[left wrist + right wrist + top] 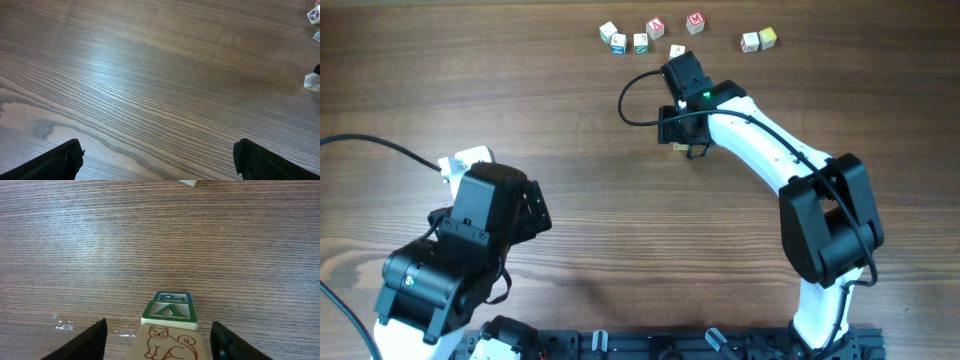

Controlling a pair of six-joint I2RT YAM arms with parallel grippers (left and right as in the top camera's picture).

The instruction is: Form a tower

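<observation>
The tower (169,314), cat picture on the side of its top cube, stands on the surface (610,210) near 1 o'clock, between the parted fingers of the right end effector (159,332), not gripped. The left end effector (157,157), at 8 o'clock, is spread wide, empty.

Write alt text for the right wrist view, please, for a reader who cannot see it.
A tower of three letter cubes, a brown cat drawn on the side of its top cube, stands on the wooden table. The open right gripper straddles it, fingers clear of both sides.
</observation>
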